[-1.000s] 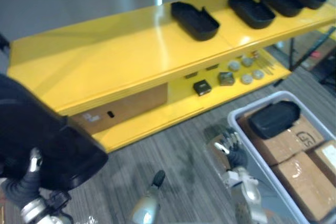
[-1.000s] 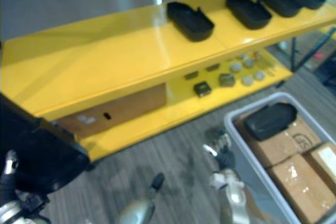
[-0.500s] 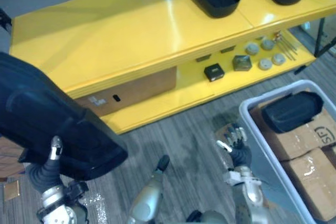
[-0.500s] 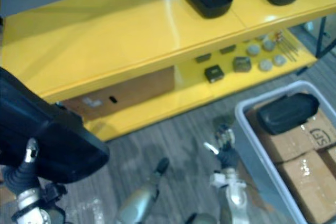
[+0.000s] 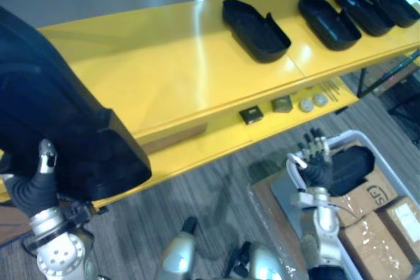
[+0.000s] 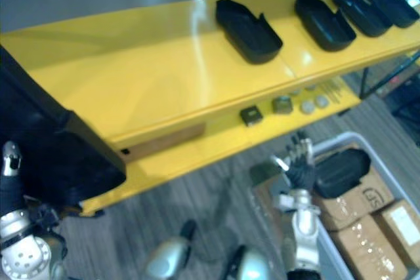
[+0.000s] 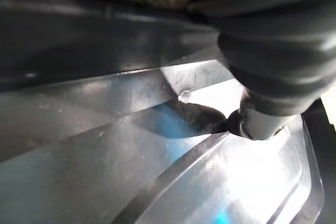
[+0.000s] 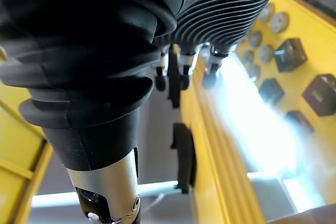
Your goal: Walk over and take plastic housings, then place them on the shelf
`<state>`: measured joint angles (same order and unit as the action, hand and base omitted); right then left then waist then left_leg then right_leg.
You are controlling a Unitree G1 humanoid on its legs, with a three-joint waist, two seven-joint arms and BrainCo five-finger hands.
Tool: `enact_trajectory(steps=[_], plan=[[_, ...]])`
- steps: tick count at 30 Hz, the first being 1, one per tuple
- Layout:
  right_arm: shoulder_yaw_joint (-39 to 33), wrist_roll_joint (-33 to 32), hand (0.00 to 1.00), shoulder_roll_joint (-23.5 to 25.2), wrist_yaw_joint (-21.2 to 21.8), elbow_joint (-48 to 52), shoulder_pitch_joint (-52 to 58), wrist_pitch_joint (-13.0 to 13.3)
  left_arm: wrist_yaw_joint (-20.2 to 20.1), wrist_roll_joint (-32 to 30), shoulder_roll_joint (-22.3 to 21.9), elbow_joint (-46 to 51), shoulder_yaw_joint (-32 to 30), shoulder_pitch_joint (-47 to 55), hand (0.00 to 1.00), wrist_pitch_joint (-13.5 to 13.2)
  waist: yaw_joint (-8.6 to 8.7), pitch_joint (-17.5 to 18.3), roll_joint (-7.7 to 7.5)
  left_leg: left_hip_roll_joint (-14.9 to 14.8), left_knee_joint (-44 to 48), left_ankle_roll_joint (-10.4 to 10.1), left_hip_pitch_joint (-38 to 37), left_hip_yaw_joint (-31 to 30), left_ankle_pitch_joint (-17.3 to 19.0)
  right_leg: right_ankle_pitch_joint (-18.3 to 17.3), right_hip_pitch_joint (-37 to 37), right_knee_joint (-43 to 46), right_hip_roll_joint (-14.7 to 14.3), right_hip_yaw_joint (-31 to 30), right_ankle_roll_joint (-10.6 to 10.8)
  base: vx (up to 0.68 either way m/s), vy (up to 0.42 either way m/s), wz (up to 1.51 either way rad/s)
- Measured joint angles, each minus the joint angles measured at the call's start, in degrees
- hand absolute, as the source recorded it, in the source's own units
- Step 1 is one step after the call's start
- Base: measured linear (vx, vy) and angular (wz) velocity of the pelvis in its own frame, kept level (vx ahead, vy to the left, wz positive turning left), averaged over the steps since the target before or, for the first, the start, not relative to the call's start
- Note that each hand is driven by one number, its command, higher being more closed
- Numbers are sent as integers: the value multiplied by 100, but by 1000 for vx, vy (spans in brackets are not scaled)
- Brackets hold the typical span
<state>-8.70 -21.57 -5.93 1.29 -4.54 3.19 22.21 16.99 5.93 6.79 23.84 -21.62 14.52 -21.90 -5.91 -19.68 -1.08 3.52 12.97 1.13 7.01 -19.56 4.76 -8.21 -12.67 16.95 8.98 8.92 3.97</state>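
A large black plastic housing [image 5: 62, 122] is held up at the left, overlapping the left end of the yellow shelf top [image 5: 164, 63]. My left hand [image 5: 33, 191] grips it from below, thumb [image 5: 45, 155] pressed on its near wall. Several more black housings [image 5: 256, 27] lie in a row along the shelf top toward the right. Another black housing [image 5: 354, 162] rests in the grey bin [image 5: 394, 175]. In front of that bin, my right hand [image 5: 316, 165] hangs open and empty, with straight fingers [image 8: 184, 74].
The lower shelf [image 5: 216, 142] carries small dark blocks [image 5: 251, 115] and round discs [image 5: 306, 104], with a brown cardboard box [image 5: 172, 138] tucked under the top. Cardboard boxes [image 5: 387, 211] fill the bin. Grey wood-look floor [image 5: 210, 201] lies between me and the shelf.
The view has shifted. The housing in my left hand has stayed at about the same height. My right hand has risen up in front of the bin.
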Motion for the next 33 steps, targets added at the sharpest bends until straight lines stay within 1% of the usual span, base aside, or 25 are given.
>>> enact_trajectory(steps=[1,2,3,5,6,7,8,9,10,11,12,14,16,17,18,20,22,23,24,26,27,29,30,31,33], plan=[[-11,9,0,-2,0,47,61,-1,10,0,-6,-10,85,-3,100,19,66,9,17,31,77,-45,-3,-166,41,60,11,-77,-28,-198,-9,221,-206,136],[-19,47,0,-2,-28,223,234,-1,-6,1,-11,-27,323,-21,100,41,182,36,40,135,192,-129,-10,-544,149,88,81,-70,-78,-550,29,236,-279,153],[-9,162,0,0,-125,415,372,0,-71,-2,-24,-26,489,-45,100,40,214,100,-6,216,240,-189,-41,-782,219,95,165,-53,-57,-725,31,325,-394,169],[32,459,0,3,-310,778,490,37,-167,-9,-42,23,605,73,100,41,116,329,-275,368,218,-336,-86,-866,442,407,429,-185,68,-713,-117,275,-403,101],[36,675,0,-122,-460,902,344,134,-202,-2,-243,23,646,184,100,61,49,410,-114,-26,349,-396,-40,-357,685,399,670,-283,0,-359,284,191,-425,83],[34,758,0,-265,-606,1087,277,227,-253,-7,-431,57,721,311,100,81,96,619,98,-504,311,-462,79,226,632,327,781,-369,-148,-56,169,178,-399,80],[18,796,0,-364,-655,1138,231,285,-280,-6,-515,69,744,353,100,80,95,692,172,-663,207,-547,89,389,519,316,798,-380,-196,43,149,218,-331,84],[4,937,0,-514,-778,1262,142,300,-341,2,-594,74,761,358,100,85,91,804,337,-881,-95,-701,72,755,254,282,874,-424,-220,243,93,188,-202,77],[-35,1120,0,-644,-943,1446,139,310,-419,2,-594,101,793,306,100,78,142,872,466,-959,-383,-792,-12,1174,36,280,938,-482,-201,436,91,206,-171,81],[-81,1191,0,-670,-1033,1532,140,310,-443,0,-576,124,796,266,100,76,181,880,493,-981,-520,-790,-63,1378,-66,279,993,-513,-183,531,89,132,-70,78],[-89,1351,0,-630,-1233,1725,169,311,-465,-14,-505,148,851,153,100,77,200,878,489,-982,-768,-779,-172,1574,-263,276,1095,-559,-164,660,84,142,-53,59],[-106,1463,0,-542,-1470,2023,256,311,-466,-46,-438,165,943,37,100,81,210,884,445,-980,-1012,-785,-368,1553,-365,272,1248,-618,-167,704,79,91,-9,30],[-291,1554,0,-442,-1680,2411,281,410,-489,-115,-371,184,939,22,100,146,232,941,230,-941,-1085,-787,-422,1596,-371,267,1301,-727,-139,698,79,57,22,-3],[-357,1554,0,-407,-1725,2503,280,444,-497,-139,-316,184,938,19,100,194,256,953,180,-929,-1096,-787,-421,1606,-372,266,1305,-759,-128,695,80,31,28,-5],[-423,1560,0,-353,-1830,2652,276,474,-573,-158,-201,184,935,16,100,341,317,968,118,-903,-1117,-788,-452,1644,-374,266,1328,-804,-101,681,81,13,25,-7],[-459,1568,0,-299,-1968,2779,320,509,-710,-238,-67,186,978,1,100,531,380,972,81,-864,-1212,-775,-620,1729,-383,268,1471,-913,-63,655,84,-3,28,-17],[-463,1618,0,-294,-2056,2908,389,509,-922,-244,17,221,1105,-43,100,598,439,987,84,-847,-1330,-763,-721,1844,-428,281,1499,-980,-38,617,106,-30,20,-21],[-463,1831,0,-295,-2196,2918,389,508,-1044,-265,56,247,1221,-142,100,678,490,994,98,-842,-1364,-755,-717,1899,-452,316,1469,-1023,-41,525,159,-56,14,-22],[-467,1971,0,-298,-2305,2919,395,504,-1114,-402,176,245,1405,-319,100,861,534,1010,125,-849,-1403,-749,-734,1973,-472,354,1462,-1072,-45,496,180,-53,12,-24],[-478,2090,0,-312,-2498,2924,393,495,-1189,-481,353,204,1649,-610,100,1104,601,1039,156,-857,-1486,-748,-816,2078,-498,402,1462,-1106,-56,414,181,-42,12,-31],[-555,2153,0,-315,-2711,2926,369,465,-1269,-479,511,111,1863,-929,100,1325,682,1068,182,-866,-1516,-747,-862,2234,-498,472,1460,-1170,-68,310,190,-42,25,-46],[-779,2105,0,-315,-2884,2927,389,335,-1292,-478,614,-122,2056,-1320,100,1558,759,1094,198,-867,-1554,-743,-919,2373,-497,513,1457,-1204,-75,168,204,-31,25,-40],[-1034,1955,0,-313,-3015,2920,428,159,-1277,-476,653,-471,2183,-1698,100,1807,893,1180,206,-874,-1575,-741,-930,2544,-496,559,1408,-1232,-74,66,225,-5,23,-33],[-1112,1825,0,-312,-3025,2911,443,120,-1234,-476,653,-593,2222,-1828,100,1915,931,1193,203,-877,-1586,-739,-957,2637,-494,572,1386,-1233,-77,-2,228,6,34,-50],[-1322,1414,0,-230,-2980,2838,608,-37,-1026,-474,649,-1051,2348,-2225,100,2279,1099,1222,199,-900,-1646,-736,-1098,2978,-489,606,1355,-1235,-99,-227,228,15,30,-54]])
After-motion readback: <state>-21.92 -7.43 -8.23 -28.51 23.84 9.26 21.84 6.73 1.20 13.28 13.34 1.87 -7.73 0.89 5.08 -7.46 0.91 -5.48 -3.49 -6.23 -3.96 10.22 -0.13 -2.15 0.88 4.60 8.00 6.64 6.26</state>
